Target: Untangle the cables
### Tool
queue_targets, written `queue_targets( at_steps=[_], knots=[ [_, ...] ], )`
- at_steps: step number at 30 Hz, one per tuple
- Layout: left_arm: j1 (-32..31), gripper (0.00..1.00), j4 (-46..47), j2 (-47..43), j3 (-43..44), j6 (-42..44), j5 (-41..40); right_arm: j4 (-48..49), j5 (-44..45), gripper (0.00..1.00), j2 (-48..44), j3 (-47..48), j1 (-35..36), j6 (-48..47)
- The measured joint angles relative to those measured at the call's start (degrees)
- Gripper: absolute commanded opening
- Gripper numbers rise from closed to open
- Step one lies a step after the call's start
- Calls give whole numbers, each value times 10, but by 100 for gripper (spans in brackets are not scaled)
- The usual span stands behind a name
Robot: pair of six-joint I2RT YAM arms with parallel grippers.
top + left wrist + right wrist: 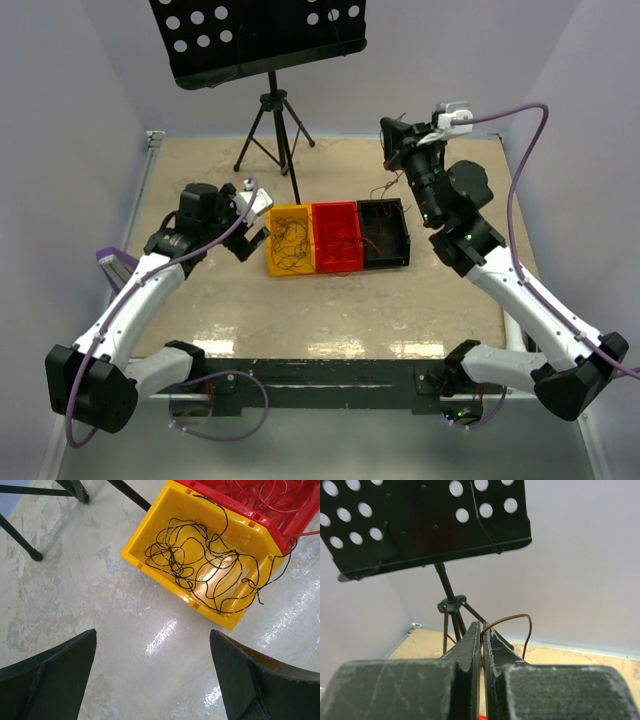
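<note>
Black cables (200, 565) lie in a loose curly tangle in the yellow bin (150, 527), one strand hanging over its right rim. Red cables (260, 495) lie in the red bin (337, 237). My left gripper (152, 635) is open and empty over bare table just left of the yellow bin (275, 262); it also shows in the top view (252, 236). My right gripper (482, 626) is raised high above the black bin (384, 233) and is shut on a thin dark brown cable (512, 620) that loops out of the jaws. A faint strand (385, 190) hangs below it.
The three bins stand side by side mid-table. A black music stand (260, 35) on a tripod (275, 140) stands behind them; its legs (75, 490) are close to the yellow bin's far corner. Walls enclose the table on the left, back and right.
</note>
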Motion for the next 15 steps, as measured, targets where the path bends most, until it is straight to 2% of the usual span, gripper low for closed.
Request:
queue_targets(
  at_steps=[15],
  knots=[
    [0, 100, 0, -10, -11, 6, -2, -2, 44, 0, 25, -97, 0, 3]
  ],
)
